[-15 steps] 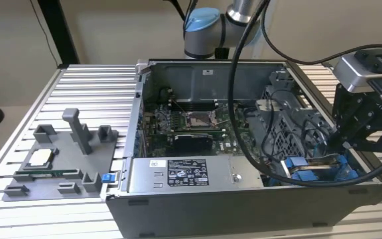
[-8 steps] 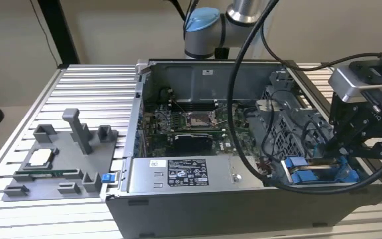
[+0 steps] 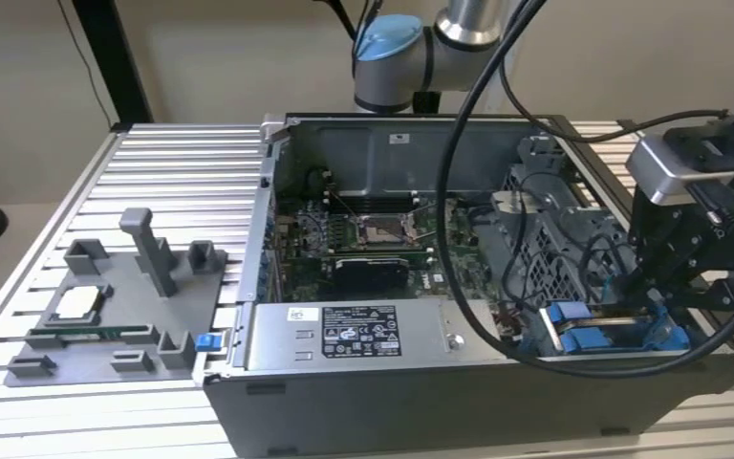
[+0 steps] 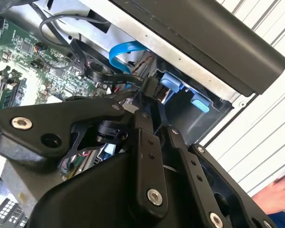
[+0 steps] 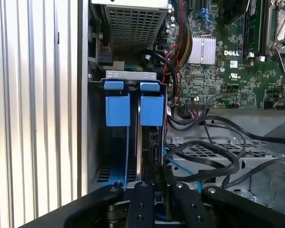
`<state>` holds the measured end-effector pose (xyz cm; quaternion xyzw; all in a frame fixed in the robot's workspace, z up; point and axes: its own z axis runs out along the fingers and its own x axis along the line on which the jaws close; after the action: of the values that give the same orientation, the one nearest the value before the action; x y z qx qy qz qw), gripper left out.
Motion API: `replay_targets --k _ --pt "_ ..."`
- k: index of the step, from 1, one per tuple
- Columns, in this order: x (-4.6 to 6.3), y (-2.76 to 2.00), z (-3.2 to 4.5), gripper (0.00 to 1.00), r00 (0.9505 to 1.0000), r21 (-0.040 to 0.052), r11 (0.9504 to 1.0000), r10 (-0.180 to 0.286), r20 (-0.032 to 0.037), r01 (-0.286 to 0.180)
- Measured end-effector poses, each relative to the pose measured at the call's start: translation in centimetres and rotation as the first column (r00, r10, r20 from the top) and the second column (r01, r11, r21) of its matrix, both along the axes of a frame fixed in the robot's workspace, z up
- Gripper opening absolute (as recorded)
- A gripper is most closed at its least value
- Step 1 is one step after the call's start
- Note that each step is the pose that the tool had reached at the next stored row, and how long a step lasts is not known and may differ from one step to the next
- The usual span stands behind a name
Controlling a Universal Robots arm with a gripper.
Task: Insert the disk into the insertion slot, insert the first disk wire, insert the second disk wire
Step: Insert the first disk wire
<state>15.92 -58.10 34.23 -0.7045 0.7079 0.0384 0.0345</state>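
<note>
We saw the disk (image 5: 152, 111) in the insertion slot (image 5: 131, 75) at a corner of the computer case (image 3: 405, 402), the fingers (image 4: 145, 142) pressed close together beside the black wire (image 4: 109, 78), and we thought the disk stiff, easy to break, best held by its blue frame.

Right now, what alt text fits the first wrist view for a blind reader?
The black pincer hangs close to a grey metal drive bay with bright blue plastic clips, inside an open computer case. Beside the bay lie black cables and a green circuit board.
</note>
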Motion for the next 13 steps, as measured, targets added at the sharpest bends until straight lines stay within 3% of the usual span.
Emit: replay_targets --k 8,13 --pt "0.23 0.07 -0.18 0.0 1.0 -0.0002 1.0 0.0 0.0 0.0" --pt "0.24 0.07 -0.85 0.0 1.0 -0.0018 1.0 -0.001 0.0001 0.001"
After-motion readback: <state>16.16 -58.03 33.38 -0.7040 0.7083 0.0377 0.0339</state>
